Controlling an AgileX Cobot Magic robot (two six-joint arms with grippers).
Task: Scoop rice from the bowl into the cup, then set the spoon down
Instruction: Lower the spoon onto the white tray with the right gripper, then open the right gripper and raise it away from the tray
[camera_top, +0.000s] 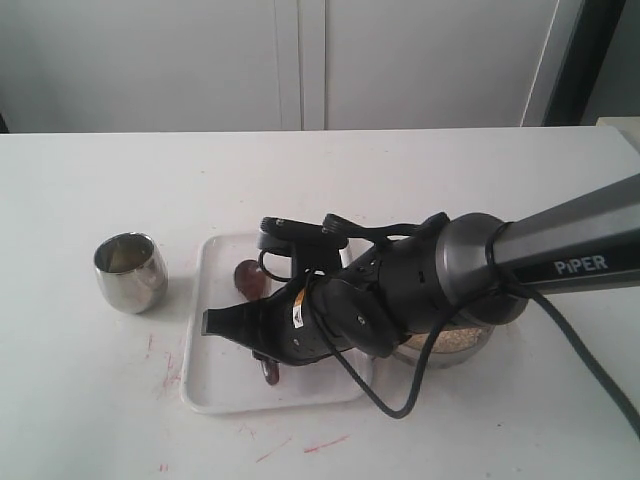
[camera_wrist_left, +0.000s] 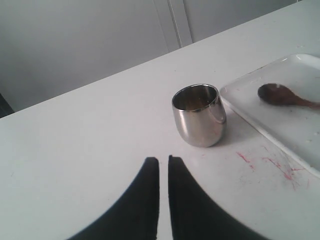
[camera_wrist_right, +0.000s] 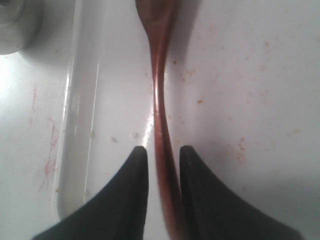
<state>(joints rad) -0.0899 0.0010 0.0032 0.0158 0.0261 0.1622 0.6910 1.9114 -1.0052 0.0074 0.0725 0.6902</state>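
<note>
1. Right gripper (camera_wrist_right: 163, 150) is what fills the front of the shot. It's down low over the tray (camera_top: 215, 385), with its two fingers (camera_wrist_right: 130, 200) on either side of the spoon (camera_wrist_right: 159, 100) handle.
2. Its jaws stand apart. The handle runs between them and a thin strip of white tray shows beside it, so it doesn't look pinched.
3. Spoon lies flat on the tray, its oval end toward the far side and its handle pointing toward the near edge.
4. Tray has a few stray grains and some reddish specks on it.
5. Bowl (camera_top: 470, 350) sits just right of the tray, mostly hidden under the right arm. A bit of rice (camera_top: 455, 340) shows inside it.
6. Cup (camera_wrist_left: 199, 115) stands upright on the table (camera_top: 90, 400), just left of the tray and not touching it. Can't really tell what's inside from the shiny walls.
7. Left gripper (camera_wrist_left: 163, 165) hangs over bare table near the cup. Its fingers are pretty much together with only a thin slit between them, and they hold nothing.
8. Table also has some red scratchy marks (camera_top: 325, 442) near the tray's front edge.
</note>
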